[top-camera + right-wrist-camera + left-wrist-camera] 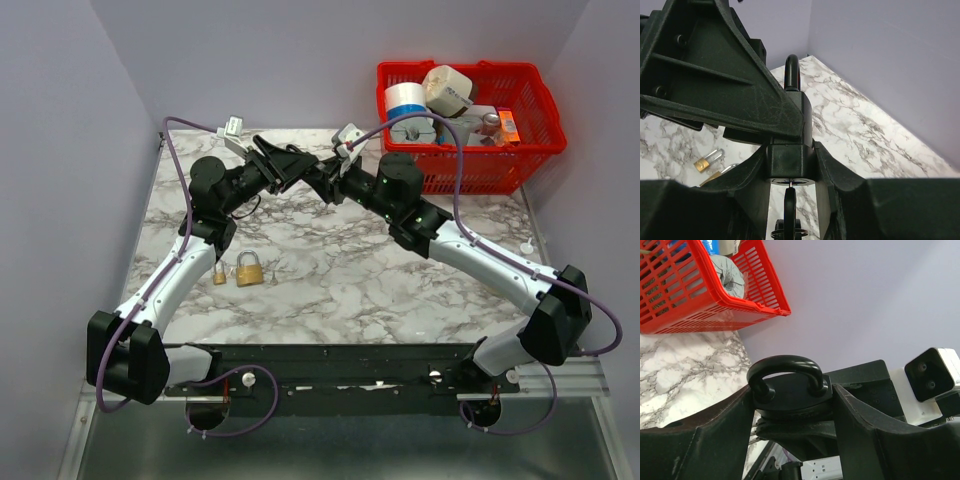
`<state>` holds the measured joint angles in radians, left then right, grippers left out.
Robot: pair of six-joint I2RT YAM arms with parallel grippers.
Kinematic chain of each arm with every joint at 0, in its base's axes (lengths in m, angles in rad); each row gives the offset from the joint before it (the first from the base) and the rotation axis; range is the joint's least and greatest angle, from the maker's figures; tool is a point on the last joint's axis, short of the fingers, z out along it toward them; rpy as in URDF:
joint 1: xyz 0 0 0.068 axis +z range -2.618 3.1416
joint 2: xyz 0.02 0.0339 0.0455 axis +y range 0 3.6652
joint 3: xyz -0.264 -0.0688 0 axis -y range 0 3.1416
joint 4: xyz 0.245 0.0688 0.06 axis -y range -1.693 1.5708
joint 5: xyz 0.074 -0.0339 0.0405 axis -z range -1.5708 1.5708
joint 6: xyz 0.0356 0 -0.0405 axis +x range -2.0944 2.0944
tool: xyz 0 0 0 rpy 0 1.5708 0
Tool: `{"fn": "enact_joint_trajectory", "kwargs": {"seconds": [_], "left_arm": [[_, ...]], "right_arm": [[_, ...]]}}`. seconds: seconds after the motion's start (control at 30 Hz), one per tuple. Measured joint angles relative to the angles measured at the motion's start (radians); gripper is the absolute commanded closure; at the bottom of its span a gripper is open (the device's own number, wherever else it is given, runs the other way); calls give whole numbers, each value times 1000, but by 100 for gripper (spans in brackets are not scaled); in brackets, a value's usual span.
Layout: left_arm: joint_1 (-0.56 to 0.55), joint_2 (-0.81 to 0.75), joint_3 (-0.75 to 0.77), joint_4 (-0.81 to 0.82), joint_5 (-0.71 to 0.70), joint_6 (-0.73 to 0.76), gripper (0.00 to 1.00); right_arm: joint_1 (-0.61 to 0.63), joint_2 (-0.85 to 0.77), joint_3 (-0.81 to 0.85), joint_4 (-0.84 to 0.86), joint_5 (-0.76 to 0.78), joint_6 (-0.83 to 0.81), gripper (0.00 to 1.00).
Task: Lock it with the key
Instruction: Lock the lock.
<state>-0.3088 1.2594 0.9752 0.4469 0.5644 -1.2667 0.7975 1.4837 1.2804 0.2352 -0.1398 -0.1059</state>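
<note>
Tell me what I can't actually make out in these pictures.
Right wrist view: the key sits in the padlock, but its ring is cut off by the bottom edge.
Left wrist view: the padlock's lower half is buried among black parts; whether the left gripper squeezes it is unclear.
Overhead view: padlock and key vanish behind the arms; some items in the basket are partly hidden.

A robotics lab test cell: a left arm (170,275) and a right arm (490,265) bolted to a black rail (340,355) at the near edge of a marble-patterned table (400,295); bare lavender walls (60,150) box it in; purple cables (190,122) loop off the arms; a red basket (540,112) of assorted props.
</note>
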Motion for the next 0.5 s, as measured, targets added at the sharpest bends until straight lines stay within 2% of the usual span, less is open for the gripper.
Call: {"fn": "enact_joint_trajectory", "kwargs": {"seconds": [0.1, 0.13, 0.17, 0.3, 0.37, 0.5], "left_arm": [[0, 0, -1, 0, 0, -2, 33], [0, 0, -2, -2, 0, -2, 27], [0, 0, -2, -2, 0, -2, 25], [2, -1, -3, -3, 0, -2, 23], [3, -1, -3, -3, 0, -2, 28], [6, -1, -3, 0, 0, -5, 44]], "right_arm": [[0, 1, -3, 4, 5, -1, 99], [0, 1, -5, 5, 8, -1, 99], [0, 2, -6, 5, 12, -2, 99], [0, 2, -6, 15, 32, -13, 99], [0, 3, -6, 22, 39, -18, 99], [0, 11, -6, 32, 45, -19, 99]]}}
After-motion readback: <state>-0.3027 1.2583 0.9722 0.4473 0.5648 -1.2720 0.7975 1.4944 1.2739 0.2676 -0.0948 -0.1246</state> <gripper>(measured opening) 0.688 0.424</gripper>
